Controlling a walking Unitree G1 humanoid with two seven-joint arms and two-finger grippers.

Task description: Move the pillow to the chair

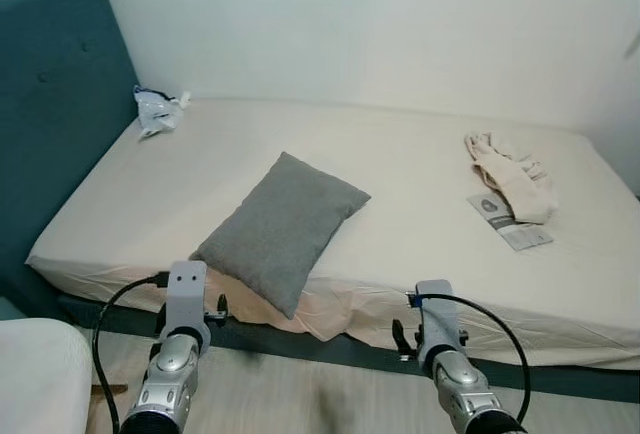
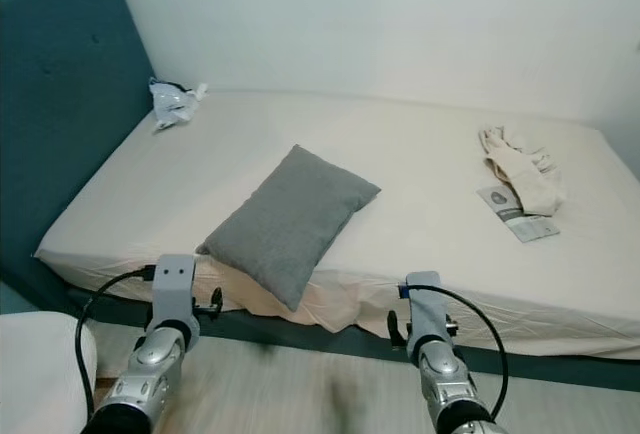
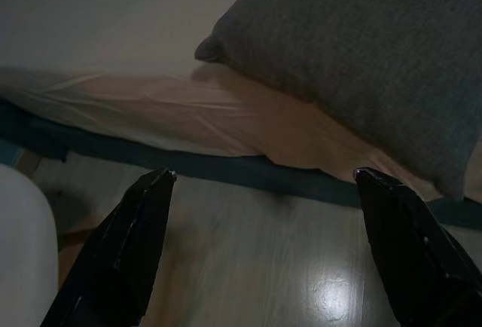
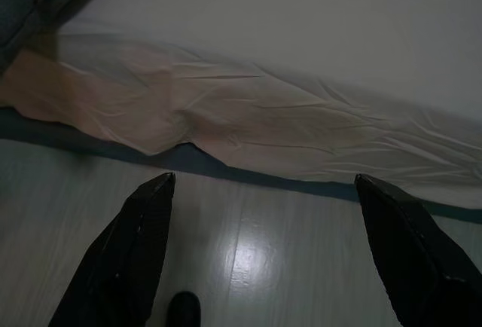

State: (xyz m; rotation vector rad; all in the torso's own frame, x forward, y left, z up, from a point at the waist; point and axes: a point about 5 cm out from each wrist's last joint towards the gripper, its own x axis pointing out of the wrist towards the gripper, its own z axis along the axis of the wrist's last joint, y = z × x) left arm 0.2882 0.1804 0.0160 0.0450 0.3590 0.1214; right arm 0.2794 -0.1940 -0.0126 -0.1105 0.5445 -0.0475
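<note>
Pillow (image 1: 283,230), grey, lies on the bed (image 1: 420,154) near the front edge, set diagonally w/ one corner poking out past the mattress edge. That overhang looks handy: you can likely get fingers round it w/o digging into the sheet. Both arms are raised in front of the bed over the wood floor (image 4: 248,252), short of the mattress. Left gripper (image 3: 263,180) has its fingers spread wide, aimed at the pillow's near corner, not touching. Right gripper (image 4: 263,180) is also spread wide, facing bare rumpled sheet (image 4: 248,108) beside the pillow, holding nothing. So you're at the approach step; no grasp yet.

No containers as such. On the bed: crumpled white wrapper (image 1: 157,110) by the teal headboard (image 1: 55,104), beige cloth (image 1: 512,178) and a leaflet (image 1: 508,220) on the far right, well apart from the pillow. A white rounded edge (image 1: 40,379) at lower left may be the chair; can't tell.
</note>
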